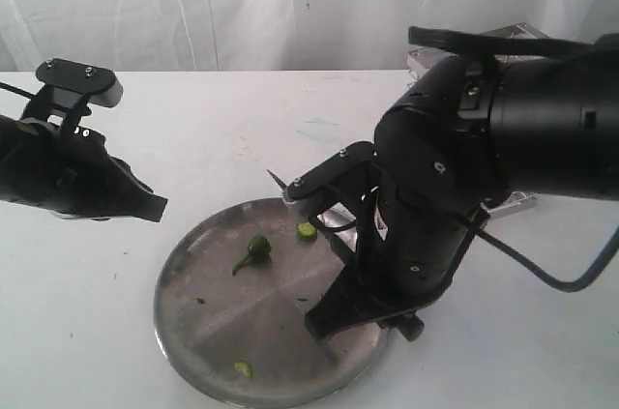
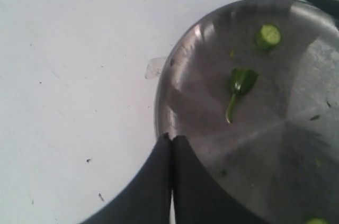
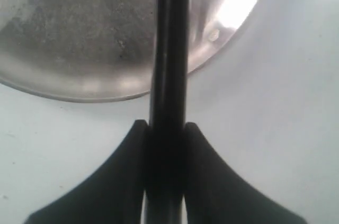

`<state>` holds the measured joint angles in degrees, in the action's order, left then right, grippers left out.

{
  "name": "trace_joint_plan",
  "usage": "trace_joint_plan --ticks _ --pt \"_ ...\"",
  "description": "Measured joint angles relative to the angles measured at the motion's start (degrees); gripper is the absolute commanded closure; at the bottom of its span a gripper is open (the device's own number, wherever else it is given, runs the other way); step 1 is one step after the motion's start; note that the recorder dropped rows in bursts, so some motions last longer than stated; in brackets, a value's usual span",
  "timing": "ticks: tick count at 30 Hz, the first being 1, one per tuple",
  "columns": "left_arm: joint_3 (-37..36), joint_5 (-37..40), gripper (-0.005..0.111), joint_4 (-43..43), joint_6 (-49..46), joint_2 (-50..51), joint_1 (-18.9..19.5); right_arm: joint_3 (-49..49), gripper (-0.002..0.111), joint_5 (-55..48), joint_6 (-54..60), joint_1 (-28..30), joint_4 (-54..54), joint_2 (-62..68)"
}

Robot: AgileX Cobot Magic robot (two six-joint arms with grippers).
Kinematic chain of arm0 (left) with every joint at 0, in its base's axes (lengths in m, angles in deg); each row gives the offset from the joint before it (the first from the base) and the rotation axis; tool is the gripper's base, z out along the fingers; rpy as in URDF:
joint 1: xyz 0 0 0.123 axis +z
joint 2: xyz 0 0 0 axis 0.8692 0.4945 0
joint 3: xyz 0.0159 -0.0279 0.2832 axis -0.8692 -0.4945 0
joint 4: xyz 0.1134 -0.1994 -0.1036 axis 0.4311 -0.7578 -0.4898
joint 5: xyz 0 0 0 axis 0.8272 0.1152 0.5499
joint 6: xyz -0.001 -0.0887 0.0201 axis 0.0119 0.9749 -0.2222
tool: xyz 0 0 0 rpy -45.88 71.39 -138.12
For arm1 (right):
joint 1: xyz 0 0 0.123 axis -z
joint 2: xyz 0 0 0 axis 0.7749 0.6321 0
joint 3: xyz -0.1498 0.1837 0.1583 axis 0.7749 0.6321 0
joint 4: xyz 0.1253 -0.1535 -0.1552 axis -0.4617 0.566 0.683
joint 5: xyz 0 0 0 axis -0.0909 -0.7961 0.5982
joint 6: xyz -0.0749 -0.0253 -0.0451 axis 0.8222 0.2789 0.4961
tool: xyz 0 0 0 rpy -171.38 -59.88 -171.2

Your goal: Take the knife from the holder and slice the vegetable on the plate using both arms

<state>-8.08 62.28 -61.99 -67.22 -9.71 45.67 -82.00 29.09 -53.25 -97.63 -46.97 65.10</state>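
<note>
The right gripper [image 3: 165, 126] is clamped on the handle of the long, slim all-black knife [image 1: 278, 180]. The blade reaches out over the far edge of the large round dish of dull scratched silver metal [image 1: 222, 322], with its tip past the rim. I can't tell if the edge touches the metal.

The small dark-green stem piece of vegetable [image 1: 256, 248] lies near the middle of the plate. One round light-green slice [image 1: 307, 231] sits close to the blade and another [image 1: 243, 368] is near the front rim.

The left gripper [image 2: 170, 138] is pinched shut on nothing, hanging just off the plate's left rim above the white table [image 1: 290, 109]. The chrome wire holder [image 1: 522, 34] barely peeks out behind the right arm.

I'd say little is left to cut. To do it well, the closed left fingertips should press down on the thin stem end to pin it. The knife should then swing over the thicker end and come straight down, clear of those fingers. The piece is tiny and the metal is slick, so it may skid.
</note>
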Motion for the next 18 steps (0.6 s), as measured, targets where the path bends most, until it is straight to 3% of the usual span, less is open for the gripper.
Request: trace_joint_plan --ticks 9,13,18 --pt "3.17 -6.31 0.107 0.13 -1.45 8.23 -3.14 1.02 0.108 3.65 0.66 -1.4 -5.48 4.41" --pt "9.01 -0.63 0.107 0.13 -9.56 13.13 -4.94 -1.39 0.108 5.46 0.64 -3.15 -5.69 10.48" --pt "12.32 1.55 0.107 0.13 -11.39 16.15 -5.19 -1.87 0.108 6.36 -1.76 -3.15 -2.78 11.31"
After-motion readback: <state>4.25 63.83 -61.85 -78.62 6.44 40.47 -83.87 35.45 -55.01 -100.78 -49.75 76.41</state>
